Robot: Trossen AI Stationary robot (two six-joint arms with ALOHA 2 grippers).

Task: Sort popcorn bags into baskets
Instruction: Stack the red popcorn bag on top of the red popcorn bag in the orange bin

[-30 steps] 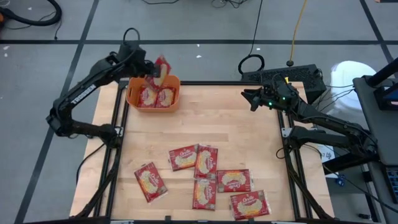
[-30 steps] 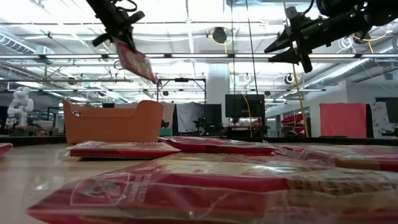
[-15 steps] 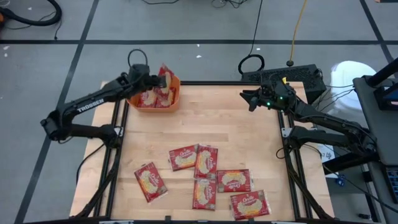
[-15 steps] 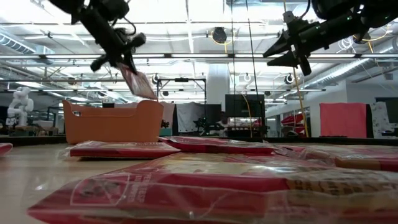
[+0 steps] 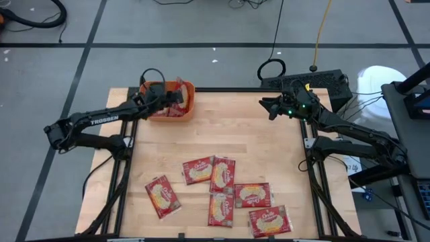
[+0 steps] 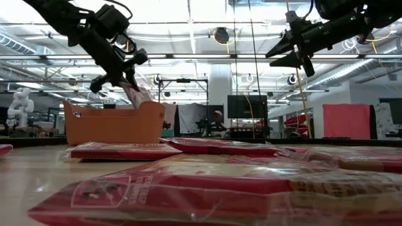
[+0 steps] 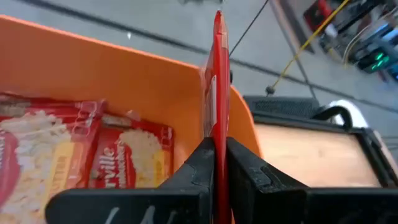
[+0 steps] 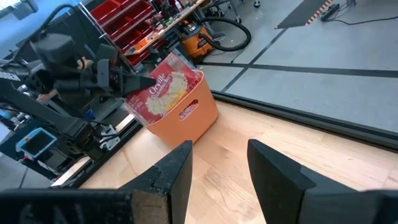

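While the left end effector reaches over the orange basket at the far left corner of the table, its fingers are clenched on the edge of one red popcorn bag, which stands upright on edge just above the basket's interior. Two more popcorn bags lie flat inside the basket. Toward the near side of the table from the basket, six loose popcorn bags lie scattered, several overlapping or touching. Well right of the basket, at the far right corner, the right end effector hovers above the table, fingers parted and grasping nothing.
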